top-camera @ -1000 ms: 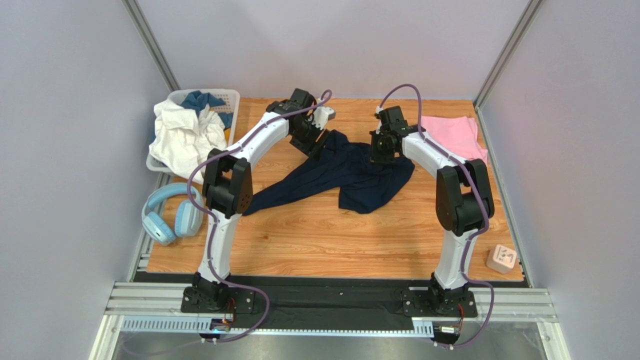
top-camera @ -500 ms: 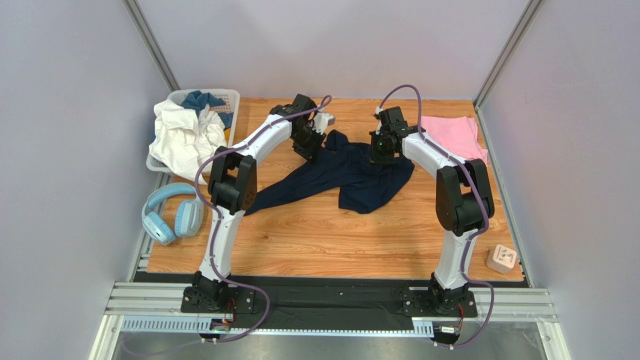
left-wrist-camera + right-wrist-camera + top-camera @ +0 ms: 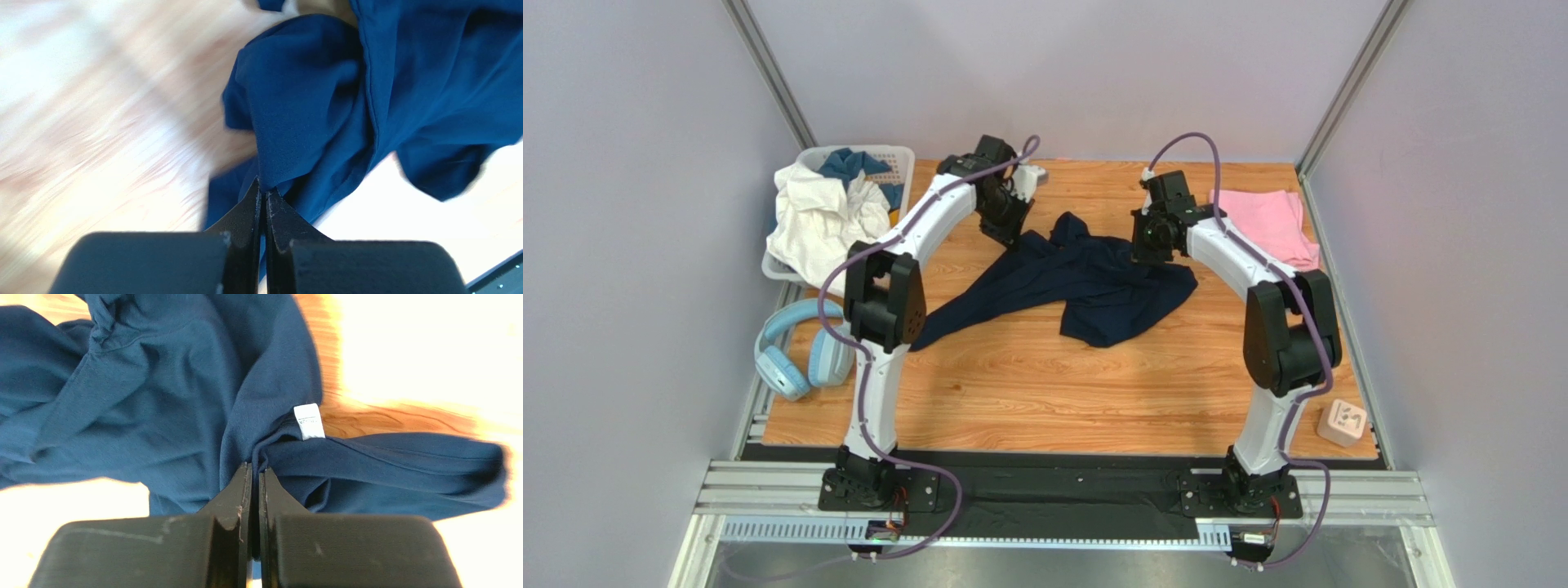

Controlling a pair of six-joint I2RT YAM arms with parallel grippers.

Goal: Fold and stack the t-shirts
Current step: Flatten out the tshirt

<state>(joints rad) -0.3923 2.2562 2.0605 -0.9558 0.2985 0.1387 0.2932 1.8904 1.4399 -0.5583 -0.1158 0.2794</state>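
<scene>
Left gripper (image 3: 264, 191) and right gripper (image 3: 255, 470) are each pinched shut on the navy t-shirt (image 3: 1100, 288), which lies crumpled at the middle-back of the table (image 3: 1075, 392); the pink t-shirt (image 3: 1274, 227) sits apart at the far right. Reads as the spreading step before any fold. Next, I judge: lift and draw both holds apart until the cloth flattens, without slipping.

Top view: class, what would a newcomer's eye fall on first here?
The crumpled navy shirt mid-table, pinched on its far side by the left fingers and right fingers, both shut on cloth. Next, the pink shirt at the far right corner and blue headphones at the left edge.
</scene>
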